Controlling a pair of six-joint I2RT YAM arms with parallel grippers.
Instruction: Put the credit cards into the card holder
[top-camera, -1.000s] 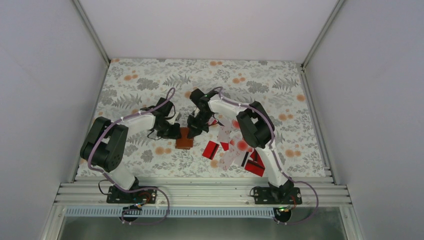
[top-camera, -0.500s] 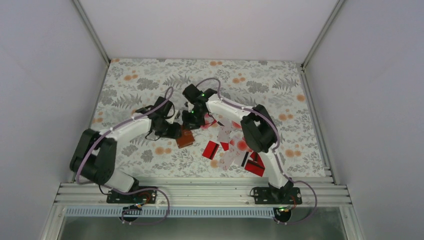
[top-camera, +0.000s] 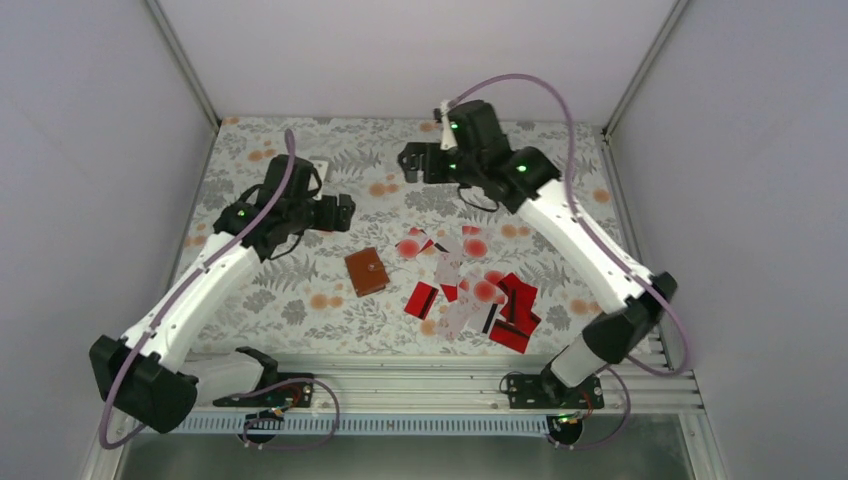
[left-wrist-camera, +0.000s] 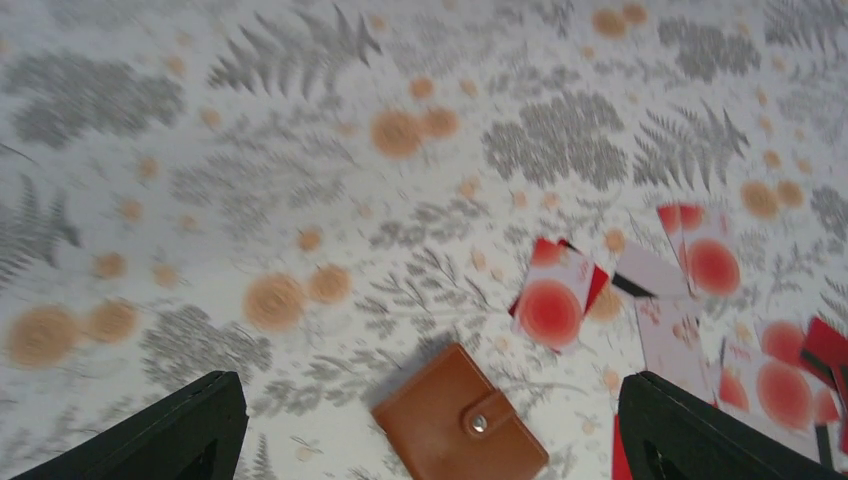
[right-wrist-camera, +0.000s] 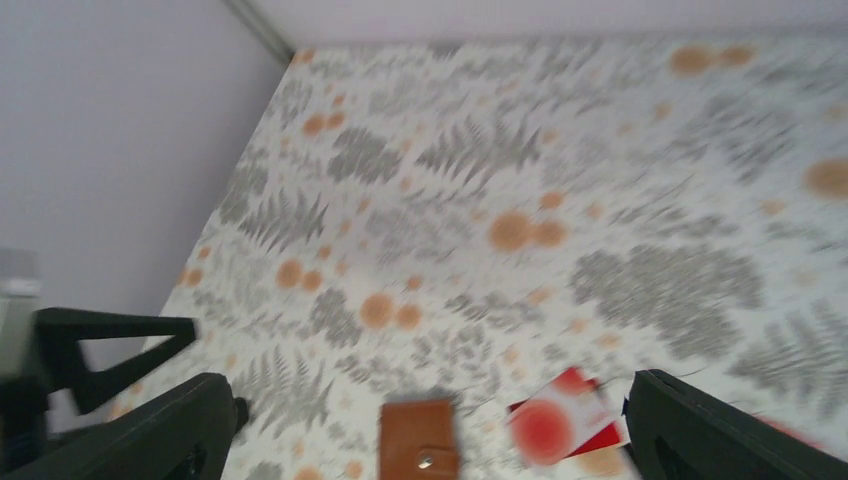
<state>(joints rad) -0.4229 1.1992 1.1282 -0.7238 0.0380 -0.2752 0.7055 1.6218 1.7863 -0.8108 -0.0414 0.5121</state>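
Since a second ago both arms have lifted off the middle of the table: the left gripper (top-camera: 343, 212), which was down at the card holder (top-camera: 367, 271), has risen and moved toward the far edge, and the right gripper (top-camera: 407, 162) has swung up toward the far edge. The card holder now lies alone on the floral cloth (top-camera: 300, 160), folded shut with its snap upward and turned slightly askew, touched by neither arm. The credit cards (top-camera: 484, 290) lie just to its right in a loose, overlapping scatter of red and white, about where they were. The left gripper's fingers (left-wrist-camera: 180, 430) stand wide apart with nothing between them, only cloth and the holder below. The right gripper's fingers (right-wrist-camera: 700, 430) are equally spread and empty. Both wrist views show the finger ends at the bottom corners, and the right one also shows part of the left arm at its left edge. The right wrist view is motion-blurred and cuts the holder off at its lower edge. With the holder shut, its pockets are hidden.
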